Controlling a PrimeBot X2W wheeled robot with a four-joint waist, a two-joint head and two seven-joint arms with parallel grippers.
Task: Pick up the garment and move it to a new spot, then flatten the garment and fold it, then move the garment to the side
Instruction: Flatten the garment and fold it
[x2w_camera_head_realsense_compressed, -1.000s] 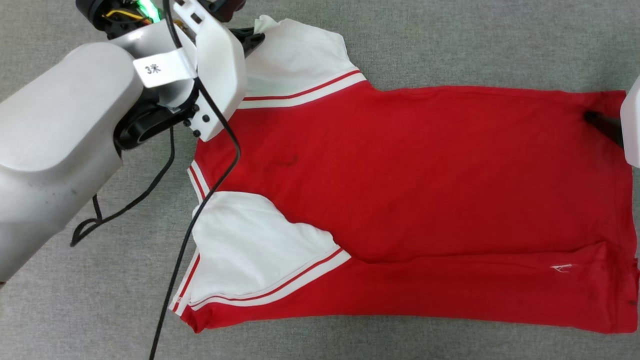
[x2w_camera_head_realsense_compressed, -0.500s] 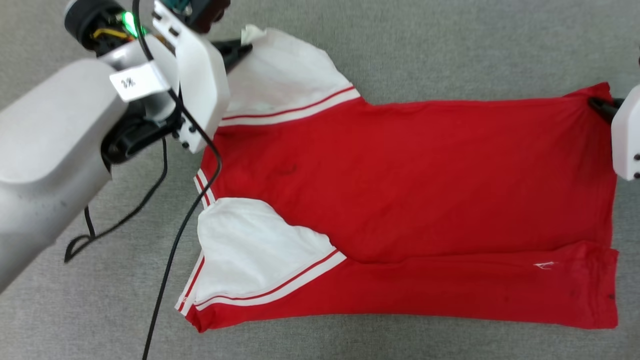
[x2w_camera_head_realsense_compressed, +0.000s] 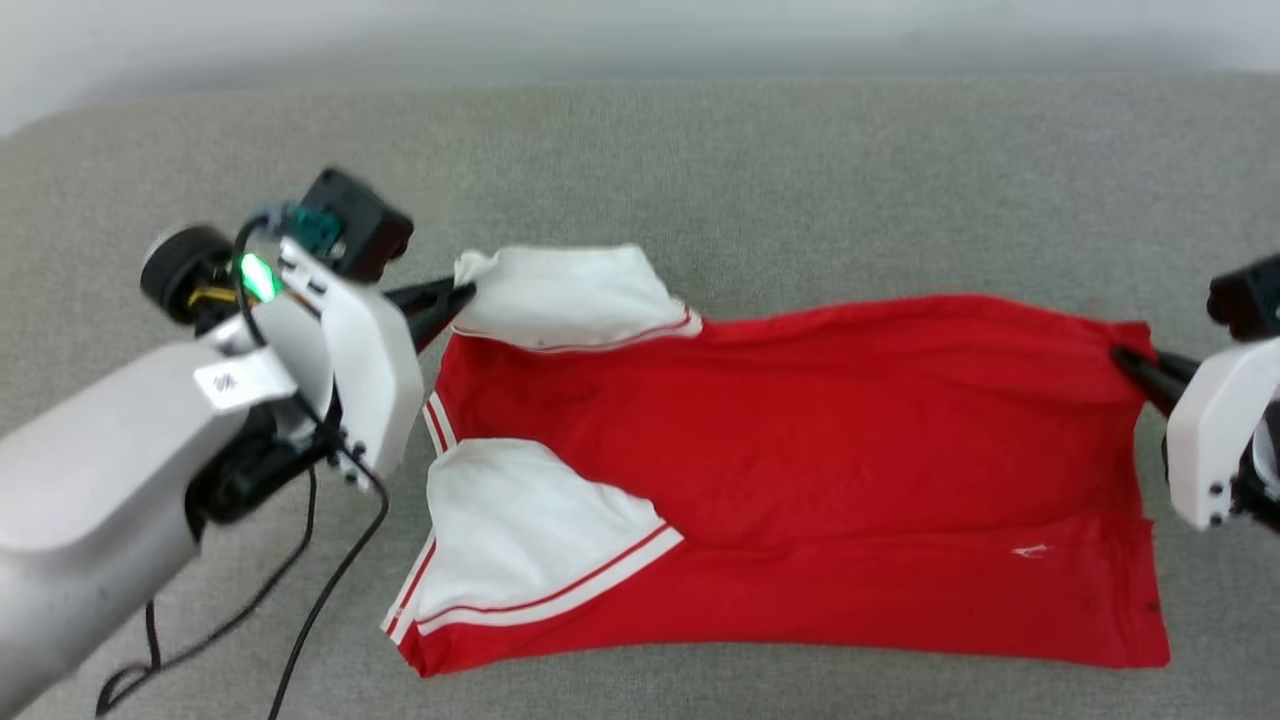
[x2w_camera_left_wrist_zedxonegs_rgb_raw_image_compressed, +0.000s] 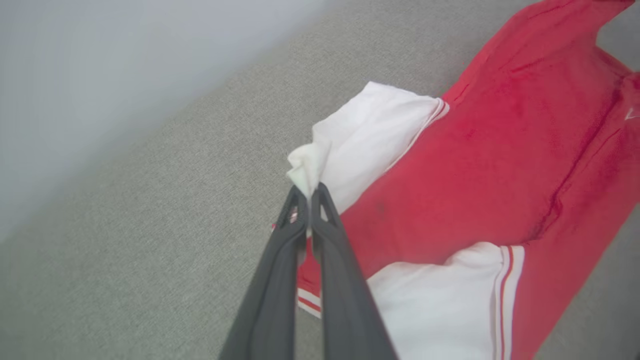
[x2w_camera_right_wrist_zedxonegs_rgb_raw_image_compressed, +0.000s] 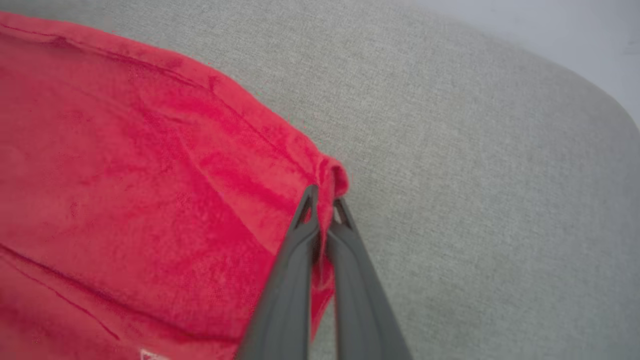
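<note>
Grey woven fabric surface spread flat under soft even light, its far edge running straight across the head view and rounding off at the far-left corner, and a plain pale whitish-grey wall stood blurred right behind that edge.

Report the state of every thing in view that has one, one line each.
garment, near side folded over onto the body, far edge held at both ends.
left gripper, shut on the tip of the far sleeve.
right gripper, shut on the far hem corner.
green light, lit.
black cable, slack, trailing over the grey surface.
</note>
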